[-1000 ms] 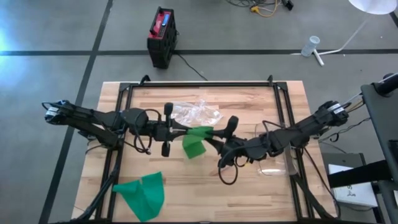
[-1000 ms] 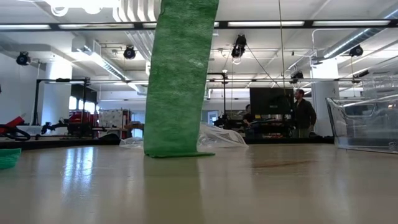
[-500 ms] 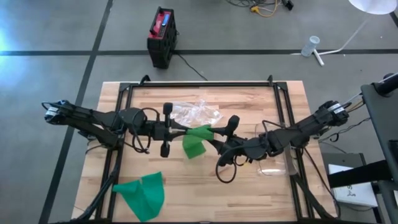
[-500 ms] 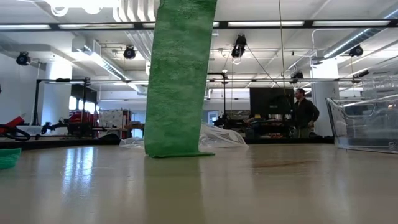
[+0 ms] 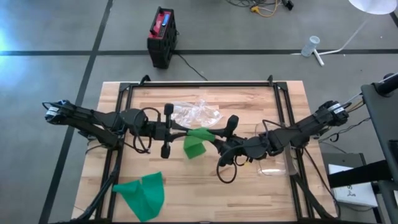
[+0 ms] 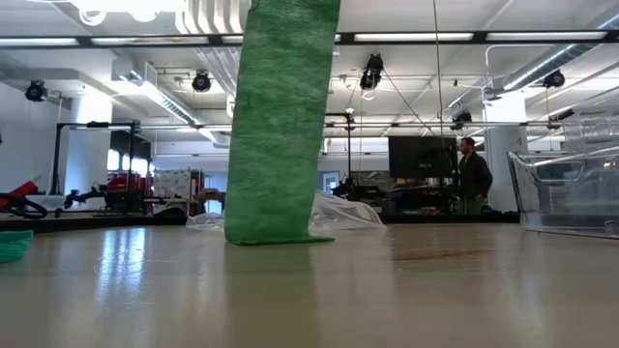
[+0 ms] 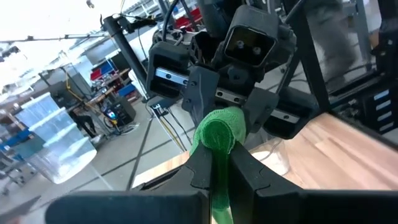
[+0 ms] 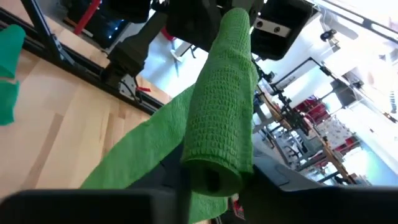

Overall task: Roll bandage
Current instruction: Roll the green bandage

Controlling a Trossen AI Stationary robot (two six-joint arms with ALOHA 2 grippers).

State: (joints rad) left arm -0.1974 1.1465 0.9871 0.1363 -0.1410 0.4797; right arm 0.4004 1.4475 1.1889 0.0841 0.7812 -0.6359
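- The wooden table (image 5: 249, 186) carries both arms, which meet over its middle, much as a second ago.
- A clear plastic bin (image 5: 273, 163) stands at the table's right side, under the right arm; it has not moved.
- A second green bandage (image 5: 142, 194) lies crumpled near the front left corner, unmoved.
- Crumpled clear plastic wrap (image 5: 198, 112) lies behind the grippers, unchanged.
- The green bandage (image 5: 198, 140) is held up between the two grippers, its loose tail hanging down to the tabletop; in the low view the strip (image 6: 280, 121) hangs slightly differently than half a second ago.
- The left gripper (image 5: 181, 129) stays clamped on the rolled end, its fingers (image 7: 202, 163) pressed against the roll (image 7: 217, 129).
- The right gripper (image 5: 212, 134) faces it, fingers closed around the same roll (image 8: 221, 106), with no clear shift in position.
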